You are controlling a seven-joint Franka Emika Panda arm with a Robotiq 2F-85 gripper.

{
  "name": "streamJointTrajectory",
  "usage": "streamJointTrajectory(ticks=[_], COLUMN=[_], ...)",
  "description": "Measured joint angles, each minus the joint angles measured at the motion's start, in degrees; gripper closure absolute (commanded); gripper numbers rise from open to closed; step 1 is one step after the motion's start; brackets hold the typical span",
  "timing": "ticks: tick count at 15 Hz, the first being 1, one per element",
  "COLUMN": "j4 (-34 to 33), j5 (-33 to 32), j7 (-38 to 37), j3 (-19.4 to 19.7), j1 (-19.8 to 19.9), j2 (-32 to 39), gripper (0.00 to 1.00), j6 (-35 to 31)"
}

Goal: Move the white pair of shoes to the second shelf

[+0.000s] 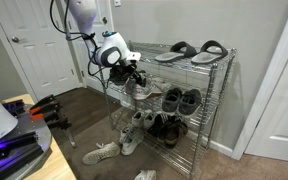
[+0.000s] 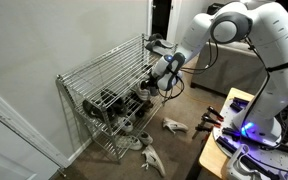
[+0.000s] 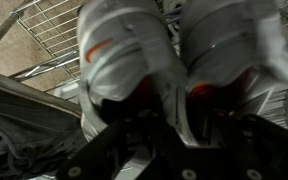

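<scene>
White pair of shoes (image 3: 129, 60) — likely light, soft-sided — rested on the second shelf, the opening gripper's fingers still at their inner collars; collars seemed the firmest hold.

Grey walls (image 1: 184, 22) and a white door (image 1: 39, 45) meet brown carpet (image 1: 84, 112).

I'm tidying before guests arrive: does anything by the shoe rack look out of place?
Yes: loose off-white sneakers lie scattered on the floor before the rack, not shelved. The white pair of shoes rests on the second shelf.
</scene>
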State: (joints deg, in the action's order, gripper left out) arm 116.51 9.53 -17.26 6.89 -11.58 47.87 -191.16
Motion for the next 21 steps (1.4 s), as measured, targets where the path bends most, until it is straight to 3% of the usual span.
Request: streamJointTrajectory(ticks=[4, 6, 14, 21], j4=[-0.9, -0.89, 1.3, 13.38], j5=[0.0, 0.0, 0.0, 0.0], j7=[0.0, 0.01, 0.42, 2.5], j3=[0.3, 0.33, 0.56, -0.45], j1=[0.0, 0.0, 0.0, -0.46], j2=[0.0, -0.01, -1.99, -12.26], gripper=[0.07, 0.0, 0.0, 0.0], j6=[0.0, 0.01, 0.02, -0.06])
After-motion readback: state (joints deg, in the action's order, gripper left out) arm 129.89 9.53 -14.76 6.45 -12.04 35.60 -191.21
